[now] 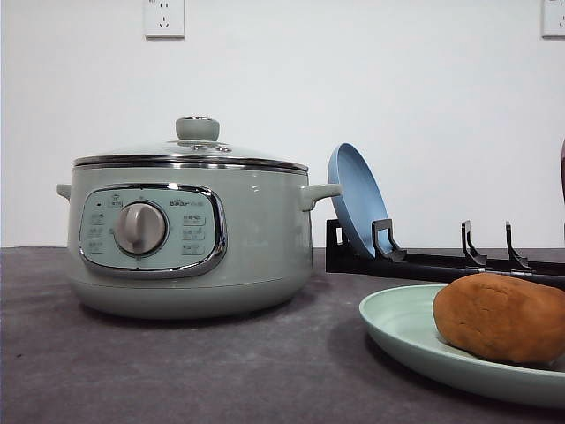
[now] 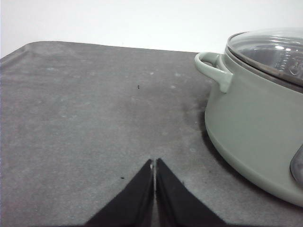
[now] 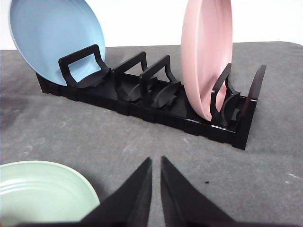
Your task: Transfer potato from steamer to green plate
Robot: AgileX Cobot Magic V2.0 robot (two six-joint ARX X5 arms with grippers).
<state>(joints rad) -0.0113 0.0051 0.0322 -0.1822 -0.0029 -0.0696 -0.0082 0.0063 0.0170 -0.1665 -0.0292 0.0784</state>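
The orange-brown potato [image 1: 500, 316] lies on the pale green plate [image 1: 397, 329] at the front right of the grey table. The sage-green steamer [image 1: 190, 234] stands at the left with its glass lid on. In the left wrist view my left gripper [image 2: 154, 164] is shut and empty, low over bare table, with the steamer [image 2: 255, 109] beside it. My right gripper [image 3: 155, 161] is shut and empty too; it hovers over the table between the green plate's rim [image 3: 71, 182] and the black rack.
A black dish rack [image 3: 156, 101] stands behind the plate, holding an upright blue plate [image 3: 54, 35] and an upright pink plate [image 3: 206, 52], with free slots between them. In the front view the rack [image 1: 441, 261] sits right of the steamer. A white wall closes the back.
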